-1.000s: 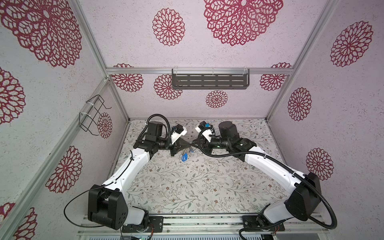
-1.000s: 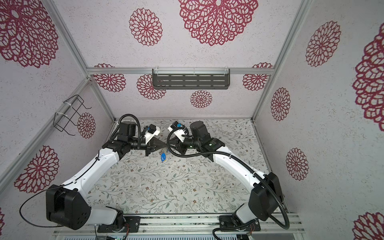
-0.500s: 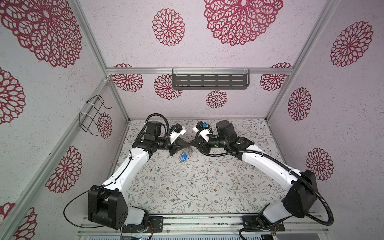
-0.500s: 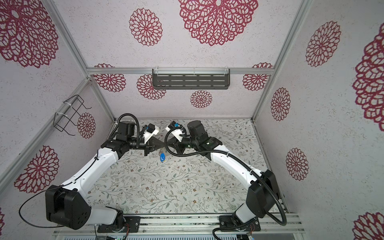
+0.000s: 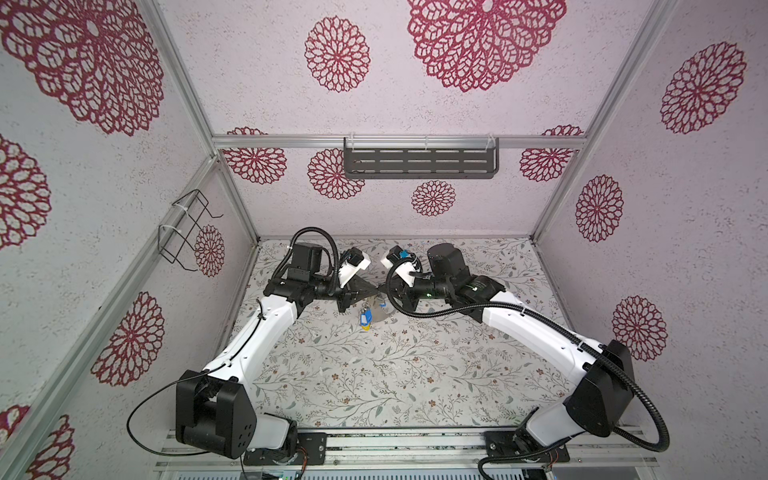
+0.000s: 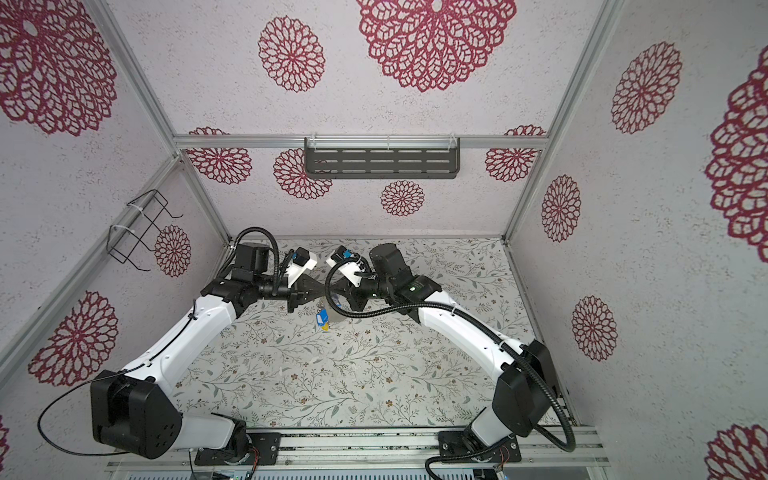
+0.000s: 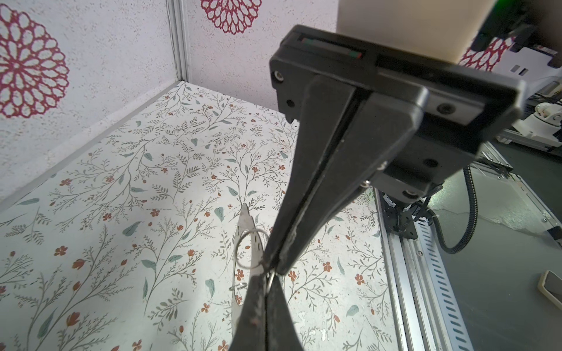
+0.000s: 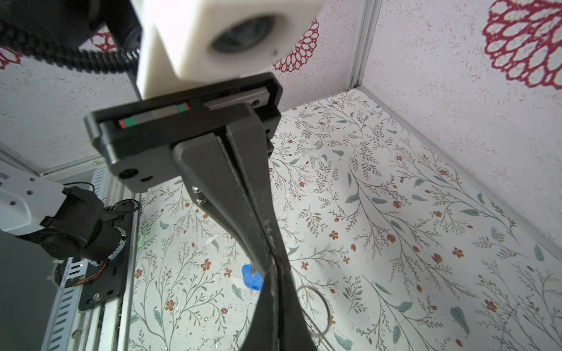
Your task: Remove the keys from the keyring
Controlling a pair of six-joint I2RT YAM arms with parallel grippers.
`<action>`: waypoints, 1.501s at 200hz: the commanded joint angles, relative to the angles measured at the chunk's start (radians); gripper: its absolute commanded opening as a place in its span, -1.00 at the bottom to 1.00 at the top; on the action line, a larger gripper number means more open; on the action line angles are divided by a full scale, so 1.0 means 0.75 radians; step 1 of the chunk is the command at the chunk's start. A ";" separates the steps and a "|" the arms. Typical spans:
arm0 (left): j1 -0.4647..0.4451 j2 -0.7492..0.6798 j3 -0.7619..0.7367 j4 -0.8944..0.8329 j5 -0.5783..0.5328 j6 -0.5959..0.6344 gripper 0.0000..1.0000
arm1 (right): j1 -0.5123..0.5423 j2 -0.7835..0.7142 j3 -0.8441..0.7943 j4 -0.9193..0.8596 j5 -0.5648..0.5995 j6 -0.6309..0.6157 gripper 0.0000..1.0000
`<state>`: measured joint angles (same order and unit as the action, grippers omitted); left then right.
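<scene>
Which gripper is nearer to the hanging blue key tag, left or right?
Left, narrowly. The left gripper reaches directly over the blue tag hanging below; the right gripper meets it tip to tip, just past the tag.

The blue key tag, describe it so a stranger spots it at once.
Over the floral table, look where the left gripper and right gripper meet. Just below them hangs the blue key tag, the larger blue piece in a bunch with a yellow tag and the grey keyring.

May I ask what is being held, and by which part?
Left end effector and right end effector pinch the keyring by its upper rim; keys dangle.
</scene>
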<state>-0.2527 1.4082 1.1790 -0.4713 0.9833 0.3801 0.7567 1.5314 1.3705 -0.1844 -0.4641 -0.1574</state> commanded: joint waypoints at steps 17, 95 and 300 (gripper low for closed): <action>-0.007 -0.024 0.015 0.091 0.017 -0.027 -0.90 | 0.038 -0.047 -0.063 0.119 0.214 -0.016 -1.00; 0.016 -0.133 -0.098 0.281 -0.179 -0.135 -0.22 | 0.047 -0.155 -0.207 0.293 0.314 -0.045 -1.00; -0.035 -0.123 -0.179 0.363 0.023 -0.003 -0.40 | -0.018 -0.278 -0.295 0.408 0.013 -0.054 -1.00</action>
<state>-0.2729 1.2991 1.0065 -0.1444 0.9527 0.3485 0.7567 1.3609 1.1152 0.0422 -0.3981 -0.2340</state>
